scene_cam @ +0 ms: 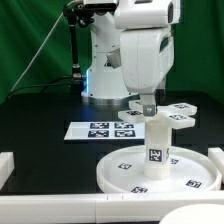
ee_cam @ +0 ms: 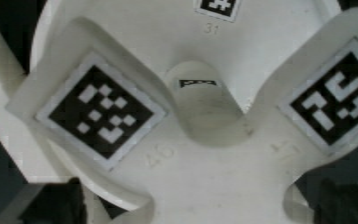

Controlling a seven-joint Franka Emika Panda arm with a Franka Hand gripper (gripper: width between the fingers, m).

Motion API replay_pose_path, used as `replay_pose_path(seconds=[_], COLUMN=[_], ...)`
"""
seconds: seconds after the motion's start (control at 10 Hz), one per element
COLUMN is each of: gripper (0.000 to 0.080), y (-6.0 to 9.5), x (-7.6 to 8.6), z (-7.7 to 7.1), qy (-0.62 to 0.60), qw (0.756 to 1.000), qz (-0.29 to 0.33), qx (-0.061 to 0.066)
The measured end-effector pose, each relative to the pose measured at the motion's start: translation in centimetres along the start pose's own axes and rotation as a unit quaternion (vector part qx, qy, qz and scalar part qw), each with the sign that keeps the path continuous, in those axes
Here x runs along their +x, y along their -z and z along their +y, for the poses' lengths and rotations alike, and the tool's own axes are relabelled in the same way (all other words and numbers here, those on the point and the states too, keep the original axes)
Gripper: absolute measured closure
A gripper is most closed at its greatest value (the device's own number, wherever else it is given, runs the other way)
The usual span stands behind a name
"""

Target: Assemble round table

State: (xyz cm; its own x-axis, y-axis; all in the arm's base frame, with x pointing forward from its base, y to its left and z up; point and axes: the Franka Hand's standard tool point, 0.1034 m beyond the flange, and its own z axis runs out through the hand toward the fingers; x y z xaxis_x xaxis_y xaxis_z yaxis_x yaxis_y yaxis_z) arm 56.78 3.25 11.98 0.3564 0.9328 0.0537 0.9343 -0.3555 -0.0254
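The large rimmed round disc [scene_cam: 120, 178] lies flat at the exterior view's lower right. The short thick cylinder leg [scene_cam: 159, 146] stands upright on its middle. On top of the leg sits the cross-shaped foot piece [scene_cam: 172, 118], its tagged arms spread out. My gripper [scene_cam: 147, 104] hangs straight down onto the foot piece near its centre, jaws open. The wrist view is filled by the foot piece [ee_cam: 194, 125] from very close, with two tagged arms [ee_cam: 96, 105] either side of its hub. My fingertips show there at the bottom corners.
The marker board [scene_cam: 92, 130] lies flat on the black table, left of the leg in the exterior view. The robot's base [scene_cam: 105, 85] stands behind it. White border pieces sit at the left edge [scene_cam: 5, 165], the right edge [scene_cam: 216, 155] and along the front [scene_cam: 60, 206].
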Motion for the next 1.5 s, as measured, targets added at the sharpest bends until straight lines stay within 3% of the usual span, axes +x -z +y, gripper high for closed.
replay_pose_path(seconds=[1.2, 1.3, 1.5], gripper=[0.016, 0.0337, 0.0366], y=[-0.87, -0.86, -0.86], x=[-0.13, -0.18, -0.2], z=[-0.32, -0.3, -0.29], qy=[-0.018, -0.018, -0.019], qw=[1.0, 1.0, 1.0], qz=[-0.004, -0.004, -0.004], qx=[0.007, 0.007, 0.007])
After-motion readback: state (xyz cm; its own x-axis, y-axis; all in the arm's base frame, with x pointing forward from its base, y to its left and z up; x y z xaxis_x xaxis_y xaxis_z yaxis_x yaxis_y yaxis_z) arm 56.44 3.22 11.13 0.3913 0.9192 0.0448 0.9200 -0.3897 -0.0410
